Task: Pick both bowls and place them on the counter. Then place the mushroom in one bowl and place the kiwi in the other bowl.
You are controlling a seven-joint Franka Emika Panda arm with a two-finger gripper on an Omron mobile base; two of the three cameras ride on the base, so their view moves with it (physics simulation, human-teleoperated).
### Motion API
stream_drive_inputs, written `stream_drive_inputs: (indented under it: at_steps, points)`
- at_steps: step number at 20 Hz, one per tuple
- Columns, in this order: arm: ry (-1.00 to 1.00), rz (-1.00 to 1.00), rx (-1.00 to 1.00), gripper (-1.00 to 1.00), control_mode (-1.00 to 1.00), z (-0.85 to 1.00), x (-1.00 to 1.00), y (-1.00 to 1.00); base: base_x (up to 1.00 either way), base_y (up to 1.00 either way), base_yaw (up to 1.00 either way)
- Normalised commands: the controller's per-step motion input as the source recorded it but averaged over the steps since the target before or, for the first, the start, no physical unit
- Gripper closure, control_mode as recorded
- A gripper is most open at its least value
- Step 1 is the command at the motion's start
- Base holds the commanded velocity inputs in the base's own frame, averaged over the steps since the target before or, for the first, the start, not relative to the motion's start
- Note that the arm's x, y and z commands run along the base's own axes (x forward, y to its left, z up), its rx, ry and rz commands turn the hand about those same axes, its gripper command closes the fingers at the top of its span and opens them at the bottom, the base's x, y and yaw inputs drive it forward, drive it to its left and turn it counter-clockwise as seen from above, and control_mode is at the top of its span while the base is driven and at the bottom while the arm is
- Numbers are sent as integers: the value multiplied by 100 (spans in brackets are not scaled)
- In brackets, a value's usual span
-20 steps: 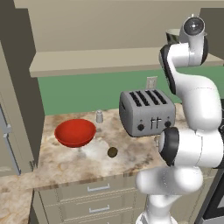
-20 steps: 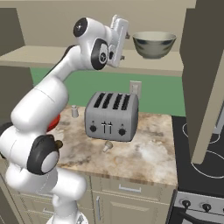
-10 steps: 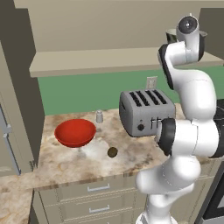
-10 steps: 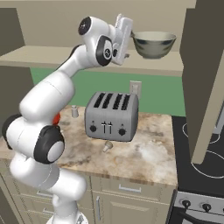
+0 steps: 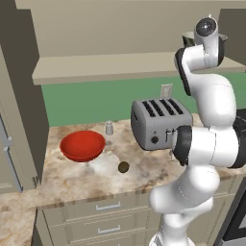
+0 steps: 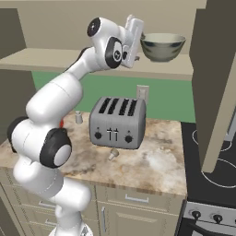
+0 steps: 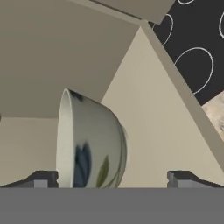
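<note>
The silvery-grey bowl (image 6: pixel 162 47) stands on the beige shelf (image 6: pixel 69 60), high at the right. My gripper (image 6: pixel 140 39) is level with it, just to its left, open. In the hand view the bowl (image 7: pixel 89 144) lies between my spread gripper (image 7: pixel 113 180) tips, nearer the left one; whether it touches them I cannot tell. The red bowl (image 5: pixel 82 145) sits on the mottled counter (image 5: pixel 72 180) at the left, and the kiwi (image 5: pixel 123 166) lies just right of it. The mushroom (image 6: pixel 112 155) lies in front of the toaster.
A grey four-slot toaster (image 6: pixel 117 122) stands mid-counter under my arm, with a small shaker (image 5: pixel 109 128) to its left. A black stove (image 6: pixel 212 161) adjoins the counter on the right. A tall cabinet side (image 6: pixel 216 69) rises right of the shelf bowl.
My hand has moved a little to the right along the shelf, closer to the silvery-grey bowl. The jaws have stayed open, and nothing on the counter has moved.
</note>
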Motion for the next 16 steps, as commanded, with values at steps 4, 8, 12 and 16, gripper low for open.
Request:
stream_drive_inputs:
  at_steps: [4,8,12,16]
  points:
    - [0,0,0,-100,-100,-5,18,-6,0,0,0]
    - [0,0,0,-100,-100,-3,16,-7,0,0,0]
    - [0,0,0,-100,-100,-1,20,-6,0,0,0]
    - [0,0,0,-100,-100,0,24,-8,0,0,0]
